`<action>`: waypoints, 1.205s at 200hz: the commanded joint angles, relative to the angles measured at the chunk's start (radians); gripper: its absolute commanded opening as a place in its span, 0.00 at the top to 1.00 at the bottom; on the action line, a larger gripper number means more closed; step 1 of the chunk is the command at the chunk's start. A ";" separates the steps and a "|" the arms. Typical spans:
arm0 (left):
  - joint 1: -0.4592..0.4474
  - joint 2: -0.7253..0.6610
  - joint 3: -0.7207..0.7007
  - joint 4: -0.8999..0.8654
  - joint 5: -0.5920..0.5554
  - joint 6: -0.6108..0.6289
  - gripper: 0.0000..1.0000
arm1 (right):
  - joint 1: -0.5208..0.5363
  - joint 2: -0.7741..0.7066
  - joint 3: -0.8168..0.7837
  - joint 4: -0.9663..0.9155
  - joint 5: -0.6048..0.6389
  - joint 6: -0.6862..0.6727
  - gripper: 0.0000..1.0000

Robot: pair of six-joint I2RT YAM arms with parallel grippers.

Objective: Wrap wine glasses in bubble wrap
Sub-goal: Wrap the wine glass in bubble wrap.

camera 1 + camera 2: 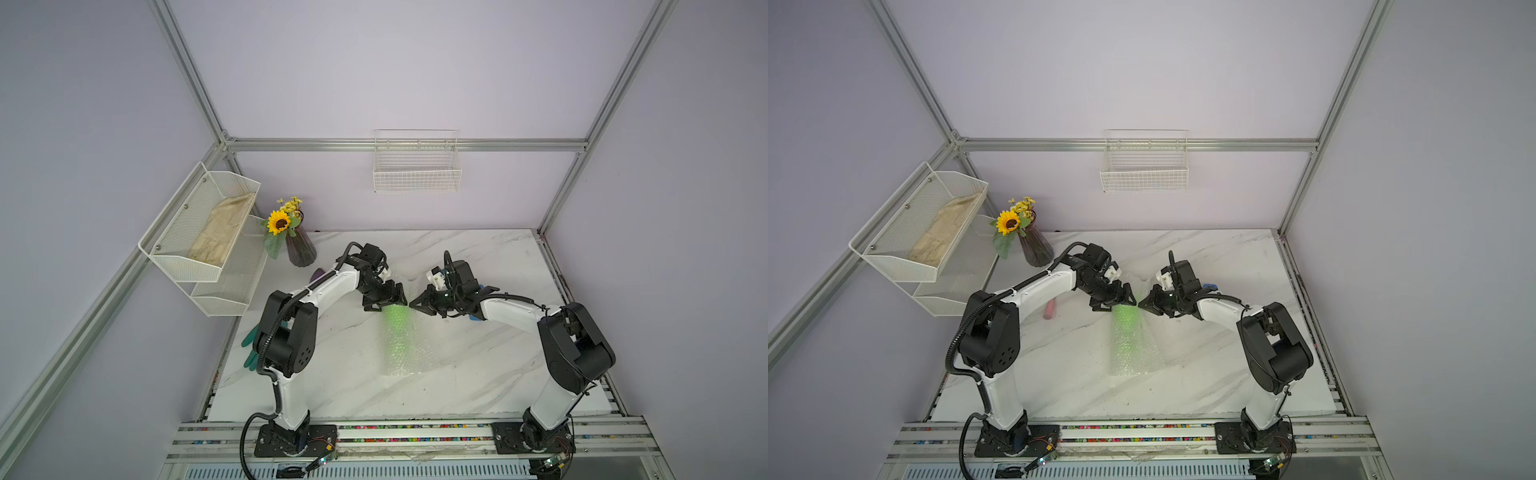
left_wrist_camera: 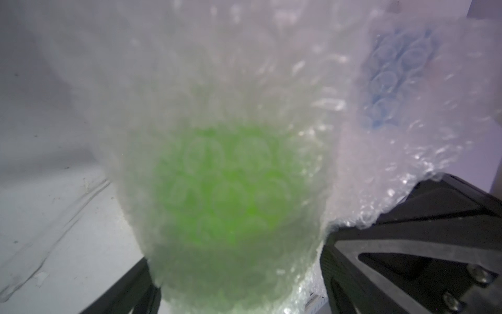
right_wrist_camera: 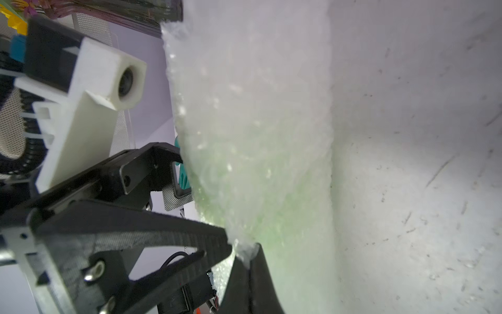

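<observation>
The wine glass lies on the marble table, a lime-green glow inside a roll of bubble wrap; both top views show it. My left gripper stands open with its jaws on either side of the roll's far end. In the left wrist view the wrapped green goblet fills the space between the black fingers. My right gripper is shut on a pinched edge of the bubble wrap, beside that same end, as the right wrist view shows.
A purple vase with a sunflower stands at the table's back left, next to a white mesh shelf holding a cloth. A wire basket hangs on the back wall. Teal gloves lie by the left arm, a reddish object under it.
</observation>
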 commanded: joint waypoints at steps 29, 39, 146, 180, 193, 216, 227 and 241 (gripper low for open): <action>0.003 -0.063 -0.003 -0.002 -0.011 0.014 0.09 | 0.008 0.007 0.040 -0.026 0.014 -0.014 1.00; 0.003 -0.074 0.010 -0.018 -0.032 0.014 0.09 | 0.008 0.010 0.046 -0.036 0.016 -0.021 1.00; 0.013 -0.117 -0.111 0.047 -0.058 -0.015 0.42 | 0.028 0.055 0.113 -0.068 0.000 -0.044 1.00; 0.017 -0.093 -0.120 0.083 -0.034 -0.021 0.53 | 0.049 0.064 0.132 -0.057 0.009 -0.025 1.00; 0.017 -0.091 -0.118 0.083 -0.030 -0.017 0.54 | 0.053 0.066 0.143 -0.058 0.016 -0.022 1.00; 0.017 -0.093 -0.107 0.072 -0.032 -0.015 0.48 | 0.052 0.055 0.156 -0.115 0.073 -0.052 1.00; 0.017 -0.100 -0.092 0.055 -0.044 -0.012 0.40 | 0.052 0.049 0.163 -0.173 0.121 -0.073 1.00; 0.017 -0.107 -0.069 0.024 -0.067 -0.004 0.38 | 0.050 0.036 0.164 -0.246 0.217 -0.099 1.00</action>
